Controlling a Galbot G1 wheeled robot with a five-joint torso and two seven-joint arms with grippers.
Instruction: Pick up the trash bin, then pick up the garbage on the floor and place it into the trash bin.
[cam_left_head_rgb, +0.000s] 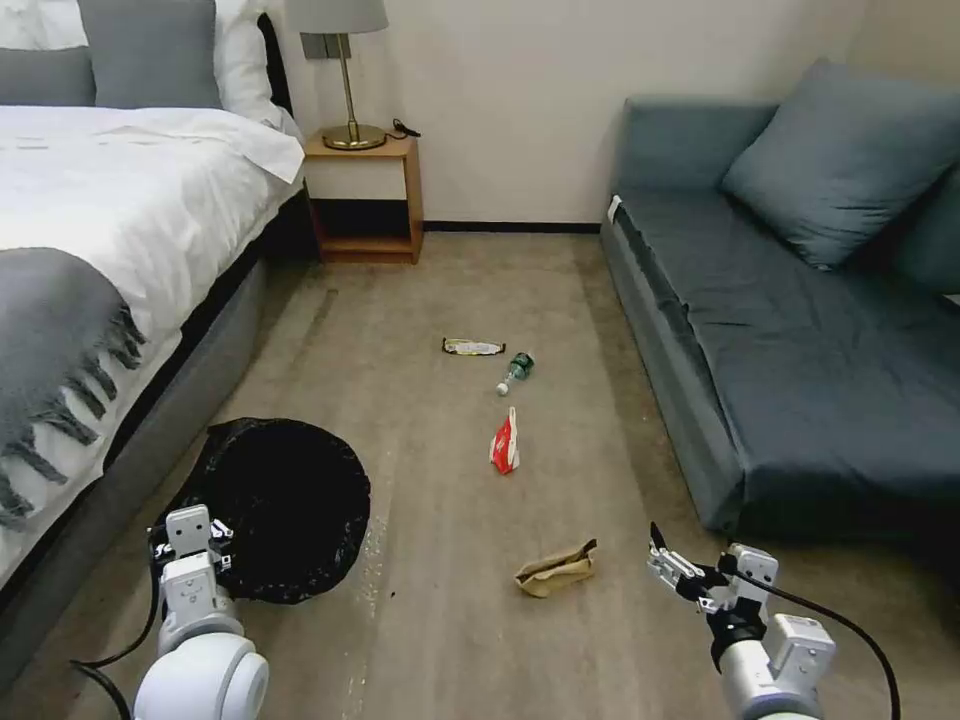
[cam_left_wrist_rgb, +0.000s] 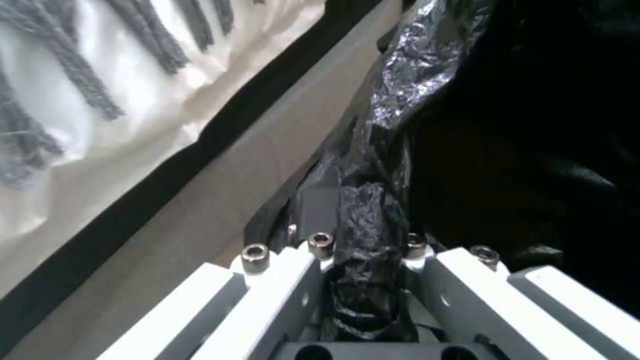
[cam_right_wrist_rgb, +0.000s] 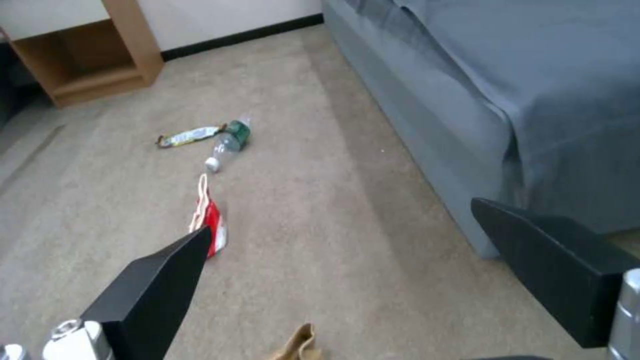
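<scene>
Fingers of left gripper (cam_left_wrist_rgb: 363, 250) pinched on the crinkled black bag at the near-left rim of the trash bin (cam_left_head_rgb: 285, 505), close beside the bed (cam_left_head_rgb: 110, 250) at left. Further right, on the carpet (cam_left_head_rgb: 440, 620), a line of garbage running near to far: brown paper bag (cam_left_head_rgb: 556, 570), red-and-white packet (cam_left_head_rgb: 505, 443), small bottle (cam_left_head_rgb: 515, 370), flat wrapper (cam_left_head_rgb: 472, 347). Fingers of right gripper (cam_left_head_rgb: 668, 566) spread wide, empty, hovering just right of the paper bag, apart from it, near the front edge of the grey sofa (cam_left_head_rgb: 800, 330) at right.
</scene>
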